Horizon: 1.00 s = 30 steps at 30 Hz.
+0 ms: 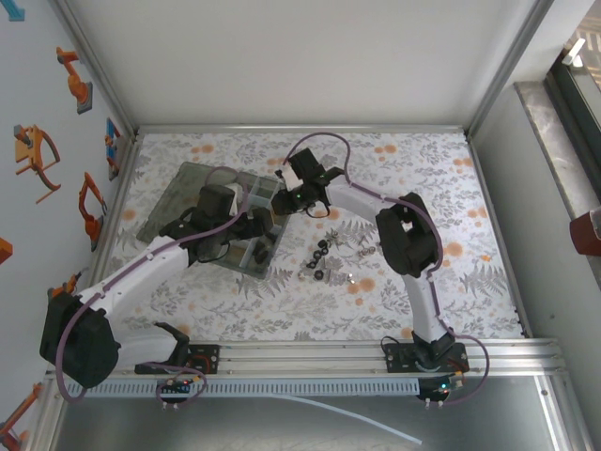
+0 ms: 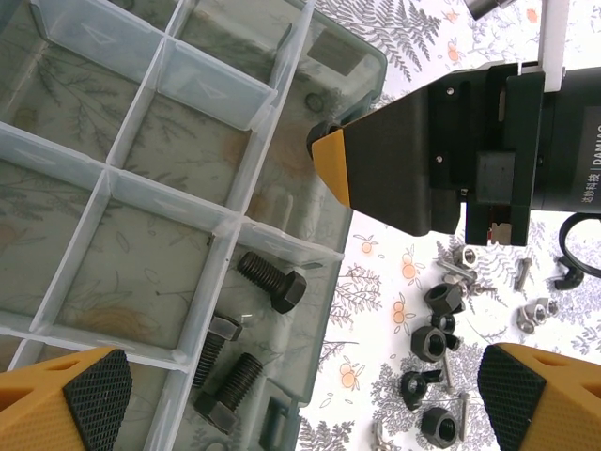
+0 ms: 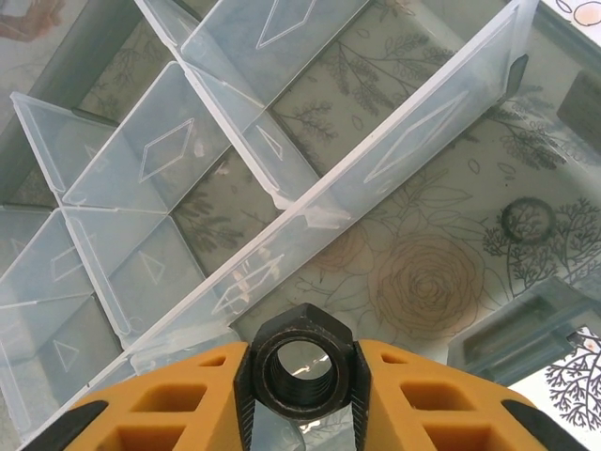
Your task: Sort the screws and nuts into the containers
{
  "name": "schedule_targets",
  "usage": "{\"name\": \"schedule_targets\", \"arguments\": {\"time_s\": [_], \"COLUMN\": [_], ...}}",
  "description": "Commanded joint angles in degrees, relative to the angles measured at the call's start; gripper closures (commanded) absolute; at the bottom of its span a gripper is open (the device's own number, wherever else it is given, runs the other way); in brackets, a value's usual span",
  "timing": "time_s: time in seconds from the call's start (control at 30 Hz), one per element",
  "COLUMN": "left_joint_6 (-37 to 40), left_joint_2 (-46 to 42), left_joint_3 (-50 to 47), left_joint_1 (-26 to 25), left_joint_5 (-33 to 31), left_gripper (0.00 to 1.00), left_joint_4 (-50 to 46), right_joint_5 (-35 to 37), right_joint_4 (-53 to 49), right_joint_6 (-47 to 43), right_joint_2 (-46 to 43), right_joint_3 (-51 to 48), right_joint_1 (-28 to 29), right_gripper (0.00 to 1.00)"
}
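Note:
My right gripper (image 3: 302, 399) is shut on a black hex nut (image 3: 302, 325), pinched between its yellow fingers (image 3: 178, 409) above the containers (image 3: 310, 211) of the smoky-grey organizer (image 1: 202, 193). In the top view it hangs over the box's right edge (image 1: 289, 195). My left gripper (image 2: 300, 395) stands open over the box's near corner with nothing between its pads. Three black screws (image 2: 272, 280) lie in the corner compartment below it. More nuts (image 2: 428, 343) and small silvery screws (image 2: 460, 258) lie loose on the patterned table beside the box.
The loose pile of parts (image 1: 327, 258) sits on the floral mat right of the organizer, between the two arms. The box's flat lid (image 1: 183, 188) lies open at the far left. Aluminium frame rails (image 1: 300, 129) border the table.

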Motion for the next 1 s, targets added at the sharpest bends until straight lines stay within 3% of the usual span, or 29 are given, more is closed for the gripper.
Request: {"name": "schedule_targets", "arguments": {"time_s": [0.0, 0.27, 0.5, 0.67, 0.8, 0.97], "left_joint_6": [-0.8, 1.2, 7.3, 10.8, 11.5, 11.3], "left_joint_2": [-0.3, -0.6, 0.7, 2.9, 5.6, 7.8], "left_joint_3": [-0.7, -1.7, -0.3, 1.4, 2.9, 4.8], "left_joint_1": [0.1, 0.0, -2.2, -5.8, -6.9, -7.1], "left_joint_5": [1.4, 6.8, 12.0, 12.2, 12.9, 13.0], "left_gripper": [0.03, 0.03, 0.03, 0.03, 0.03, 0.03], "left_joint_4": [1.0, 4.6, 5.3, 5.7, 5.9, 6.0], "right_joint_5": [0.8, 2.6, 11.4, 15.2, 16.1, 15.6], "right_joint_4": [-0.7, -0.4, 1.4, 1.5, 1.9, 3.2], "right_joint_6": [-0.2, -1.4, -1.8, 1.1, 2.0, 2.7], "right_joint_2": [-1.0, -4.0, -16.7, -24.4, -25.9, -24.8], "right_joint_3": [1.4, 0.3, -13.1, -25.8, -32.4, -33.5], "right_joint_1": [0.3, 0.3, 0.1, -0.3, -0.3, -0.3], "right_gripper": [0.67, 0.62, 0.60, 0.52, 0.51, 0.54]}}
